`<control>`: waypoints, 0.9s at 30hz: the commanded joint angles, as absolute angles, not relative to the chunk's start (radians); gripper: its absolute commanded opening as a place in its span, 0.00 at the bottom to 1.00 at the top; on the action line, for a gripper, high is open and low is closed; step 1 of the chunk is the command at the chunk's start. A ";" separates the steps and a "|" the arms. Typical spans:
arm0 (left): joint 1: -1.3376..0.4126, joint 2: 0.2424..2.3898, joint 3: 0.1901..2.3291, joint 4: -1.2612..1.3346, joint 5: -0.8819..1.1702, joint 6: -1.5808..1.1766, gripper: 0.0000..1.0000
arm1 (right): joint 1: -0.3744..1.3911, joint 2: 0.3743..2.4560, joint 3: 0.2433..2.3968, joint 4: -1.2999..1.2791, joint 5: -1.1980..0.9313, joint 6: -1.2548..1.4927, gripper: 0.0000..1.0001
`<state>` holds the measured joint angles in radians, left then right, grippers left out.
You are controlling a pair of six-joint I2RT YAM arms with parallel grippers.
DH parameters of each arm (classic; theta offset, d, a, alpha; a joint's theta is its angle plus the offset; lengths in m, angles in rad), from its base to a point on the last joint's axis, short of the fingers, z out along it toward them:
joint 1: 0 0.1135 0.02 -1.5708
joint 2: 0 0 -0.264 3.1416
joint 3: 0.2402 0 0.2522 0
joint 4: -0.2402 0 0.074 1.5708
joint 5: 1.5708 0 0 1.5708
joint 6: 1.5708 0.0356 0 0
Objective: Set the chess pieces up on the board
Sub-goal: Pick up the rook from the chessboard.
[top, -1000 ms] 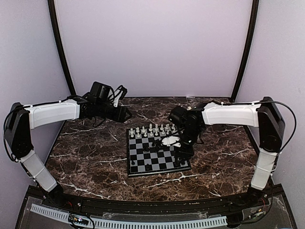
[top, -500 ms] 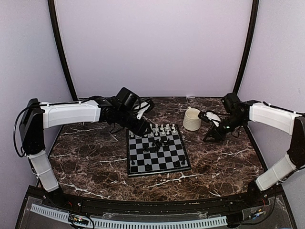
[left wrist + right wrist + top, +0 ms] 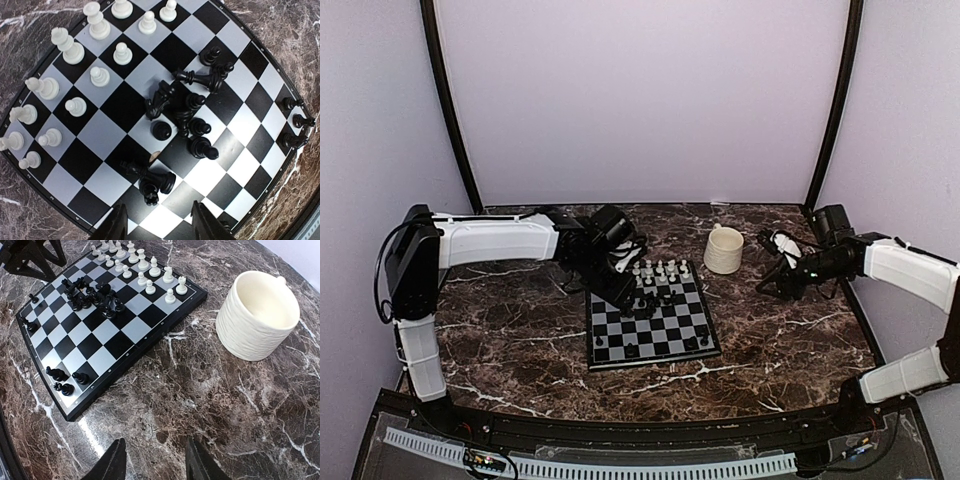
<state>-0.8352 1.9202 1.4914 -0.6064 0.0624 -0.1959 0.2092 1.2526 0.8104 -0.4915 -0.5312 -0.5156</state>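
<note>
The board [image 3: 665, 336] lies mid-table. White chess pieces [image 3: 658, 269] stand in two rows along its far edge. Black chess pieces [image 3: 648, 301] lie heaped near its middle, and a few stand at the near edge. My left gripper [image 3: 623, 287] hovers over the board's far left part, open and empty. In the left wrist view it [image 3: 159, 221] sits just behind a fallen black piece [image 3: 156, 182], with the black heap [image 3: 187, 107] beyond and the white pieces [image 3: 75, 52] at upper left. My right gripper [image 3: 777, 279] is open and empty above bare marble [image 3: 156, 462], right of the board [image 3: 95, 347].
A cream ribbed mug [image 3: 723, 251] stands upright and empty on the marble between the board and my right gripper, and also shows in the right wrist view [image 3: 260, 315]. Black curved posts and lilac walls close in the table at the back and sides.
My right arm has left the mug standing on the table and drawn back to the right. My left arm has swung right and down over the board's far left part.
</note>
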 commanded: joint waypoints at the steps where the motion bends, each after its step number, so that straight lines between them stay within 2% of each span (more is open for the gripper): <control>1: -0.838 1.948 1.541 -0.700 0.034 -0.248 0.46 | 0.206 1.279 0.819 -0.475 -0.573 -0.535 0.42; 7: -0.839 1.987 1.561 -0.723 0.013 -0.269 0.45 | 0.206 1.280 0.819 -0.476 -0.578 -0.540 0.42; 13: -0.838 2.013 1.572 -0.716 -0.031 -0.266 0.39 | 0.206 1.286 0.816 -0.475 -0.574 -0.540 0.41; 24: -0.837 2.033 1.596 -0.708 -0.026 -0.243 0.22 | 0.206 1.300 0.816 -0.475 -0.571 -0.540 0.41; 27: -0.838 2.033 1.603 -0.723 -0.031 -0.240 0.14 | 0.206 1.306 0.816 -0.475 -0.570 -0.541 0.41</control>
<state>-0.8360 2.0350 1.5700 -0.6895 -0.0189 -0.2516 0.2092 1.2949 0.8104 -0.4927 -0.5579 -0.5373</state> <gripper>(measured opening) 0.176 0.409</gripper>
